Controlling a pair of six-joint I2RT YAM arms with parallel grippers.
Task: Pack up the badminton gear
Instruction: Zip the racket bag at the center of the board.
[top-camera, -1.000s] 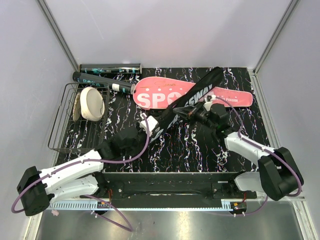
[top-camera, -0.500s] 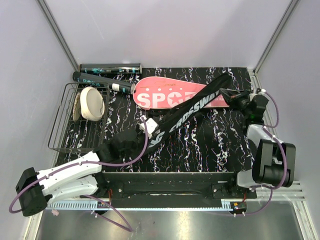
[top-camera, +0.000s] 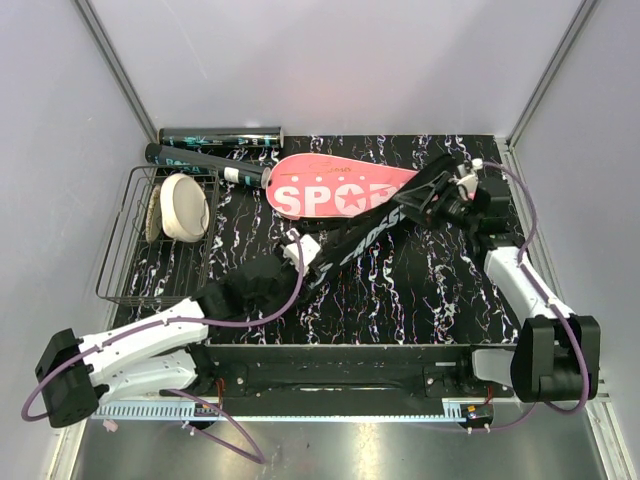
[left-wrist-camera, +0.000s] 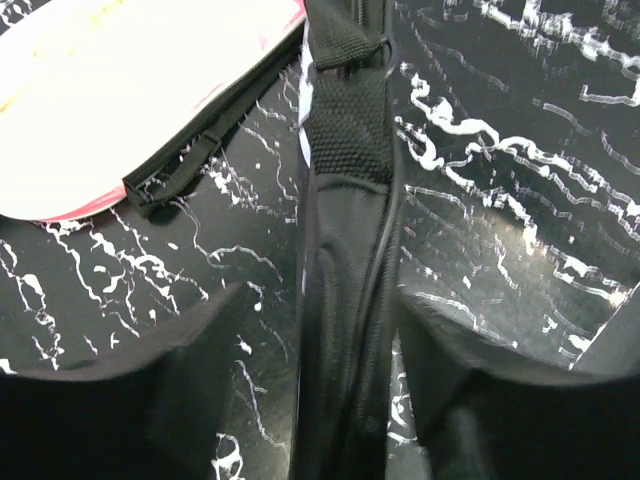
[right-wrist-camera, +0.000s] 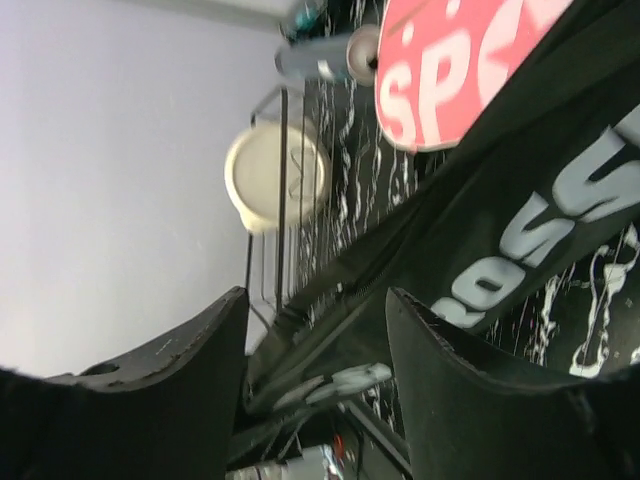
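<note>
Black wire, bent into an open-topped rectangular basket (top-camera: 150, 275), stands at the far left of the surface (top-camera: 430, 290), which is glossy black with thin white veining like marble. Inside the basket a cream round disc (top-camera: 186, 206) leans on edge, smooth and matte. Behind it, tight against the back wall, a dark tube (top-camera: 220, 134) lies on its side, a shiny cylinder with pale teal print.

Next along, the left gripper (left-wrist-camera: 318, 300) sits low over the lower end of the black bag (top-camera: 365, 228). Its jaws stand apart on either side of the cloth. In the wrist view a sliver of surface shows between one finger (left-wrist-camera: 180, 390) and the fabric, so nothing is pinched.

At the back middle lies the pink racket case (top-camera: 335, 185), flat, paddle-shaped and slick, with big white "SPORT" letters and a star. The black bag is a long, narrow, soft sleeve of woven cloth with a coarse mesh patch, a piped seam and grey "CROSSWAY" lettering. It runs diagonally from the near middle up to the back right, crossing the case's narrow right part.

At its upper end the right gripper (right-wrist-camera: 315, 300) has its jaws spread wide, with the bag's edge running across the gap. I can't tell whether either finger touches it.
</note>
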